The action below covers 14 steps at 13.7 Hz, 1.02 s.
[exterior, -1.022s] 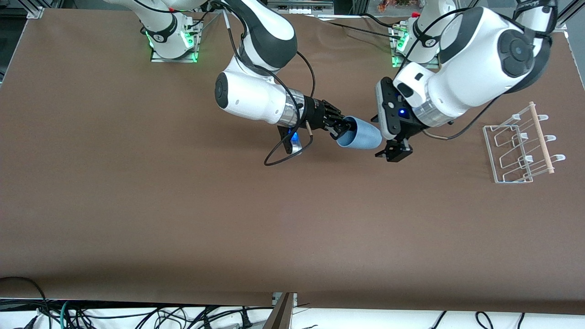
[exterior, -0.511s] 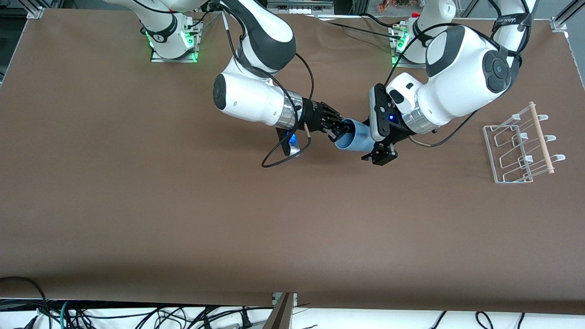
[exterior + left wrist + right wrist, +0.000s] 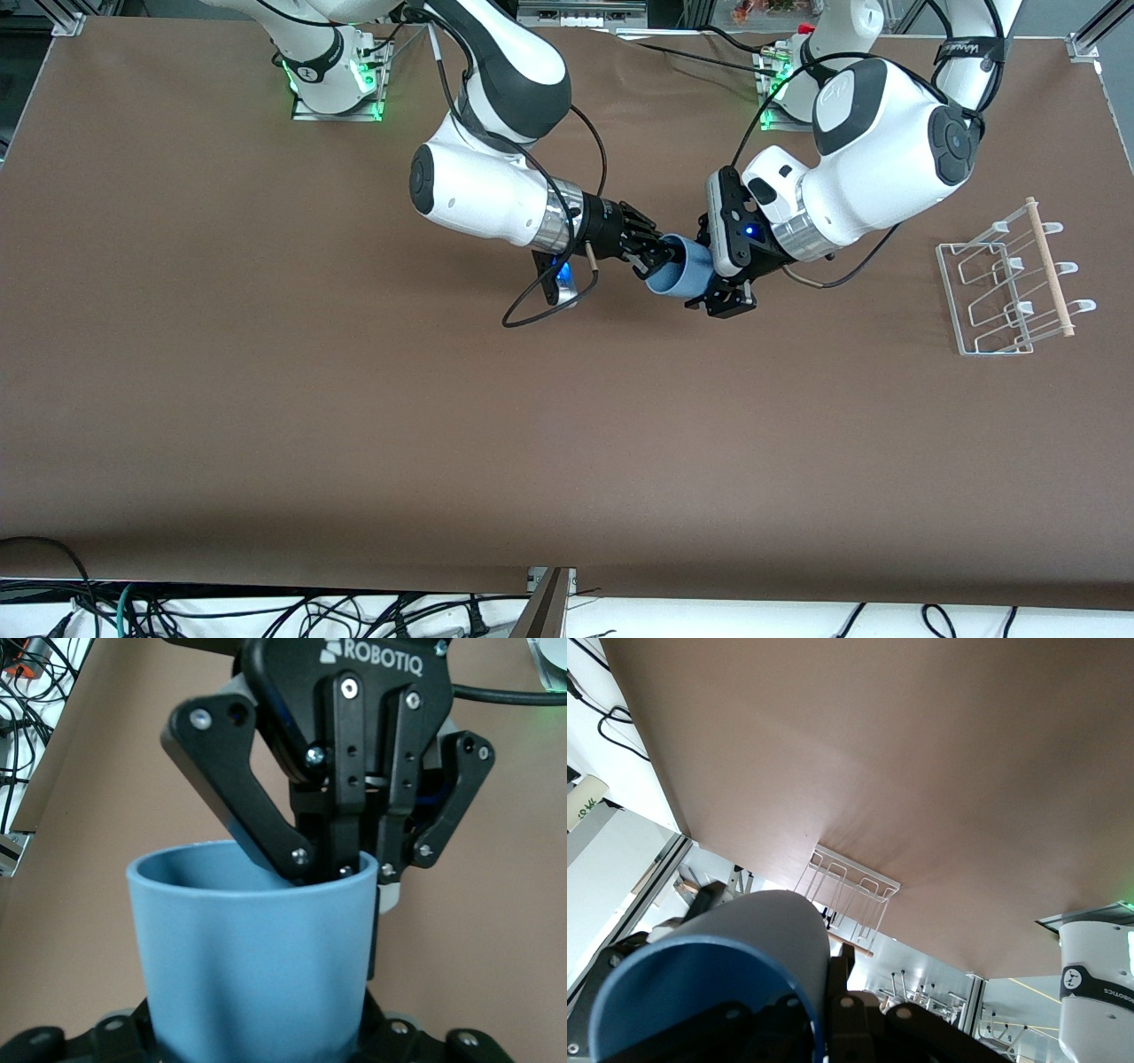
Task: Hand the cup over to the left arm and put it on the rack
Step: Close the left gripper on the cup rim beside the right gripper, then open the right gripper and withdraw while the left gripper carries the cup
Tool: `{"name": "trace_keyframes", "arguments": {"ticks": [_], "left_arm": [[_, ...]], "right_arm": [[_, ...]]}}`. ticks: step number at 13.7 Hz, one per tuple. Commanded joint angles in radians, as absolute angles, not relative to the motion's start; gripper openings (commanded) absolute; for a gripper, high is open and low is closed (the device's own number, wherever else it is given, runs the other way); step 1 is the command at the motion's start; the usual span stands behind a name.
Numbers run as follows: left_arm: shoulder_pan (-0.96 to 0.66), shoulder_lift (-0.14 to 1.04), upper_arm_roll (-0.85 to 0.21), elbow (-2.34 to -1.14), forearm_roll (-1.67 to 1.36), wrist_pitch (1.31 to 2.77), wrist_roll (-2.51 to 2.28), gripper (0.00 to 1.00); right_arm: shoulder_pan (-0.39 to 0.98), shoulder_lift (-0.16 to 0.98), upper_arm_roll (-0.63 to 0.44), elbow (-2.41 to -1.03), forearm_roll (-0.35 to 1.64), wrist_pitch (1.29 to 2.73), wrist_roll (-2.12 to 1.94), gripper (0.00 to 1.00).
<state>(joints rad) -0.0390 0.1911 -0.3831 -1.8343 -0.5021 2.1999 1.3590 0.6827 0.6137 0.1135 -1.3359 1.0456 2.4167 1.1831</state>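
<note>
Brown worktop (image 3: pixel 354 425) spreads under both arms, with the white wire rack (image 3: pixel 1010 288) sitting toward the left arm's end. Over its middle hangs the cup (image 3: pixel 678 273), a small light-blue, smooth, slightly tapered tumbler lying on its side. The right end effector (image 3: pixel 649 257) pinches its rim, one finger inside, while the left end effector (image 3: pixel 722 297) straddles its base with fingers spread on both sides.

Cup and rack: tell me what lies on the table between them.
Nothing stands there. In the front view, the stretch from the cup, held in the air, to the rack is bare brown table; only the left gripper and its arm hang over it.
</note>
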Motion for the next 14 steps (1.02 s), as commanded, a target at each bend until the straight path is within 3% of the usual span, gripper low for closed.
{"name": "trace_keyframes", "arguments": {"ticks": [1,2,4,8,14], "left_arm": [[-0.02,0.176,-0.394,-1.858,-0.535,2.226,1.384,0.0],[-0.014,0.176,-0.394,-1.855,-0.535,2.223,1.385,0.0],[-0.009,0.175,-0.393,-1.85,-0.534,2.221,1.388,0.0],[0.018,0.175,-0.393,-1.842,-0.531,2.186,1.391,0.0],[0.152,0.175,-0.359,-1.827,-0.49,1.996,1.387,0.0]], "right_arm": [[0.686,0.627,0.123,-1.305,1.065,2.407,1.189,0.0],[0.686,0.629,0.123,-1.305,1.065,2.407,1.189,0.0],[0.684,0.627,0.123,-1.304,1.063,2.408,1.196,0.99],[0.618,0.606,0.112,-1.284,1.06,2.338,1.209,1.0],[0.33,0.529,0.112,-1.218,1.032,1.894,1.209,1.0]]}}
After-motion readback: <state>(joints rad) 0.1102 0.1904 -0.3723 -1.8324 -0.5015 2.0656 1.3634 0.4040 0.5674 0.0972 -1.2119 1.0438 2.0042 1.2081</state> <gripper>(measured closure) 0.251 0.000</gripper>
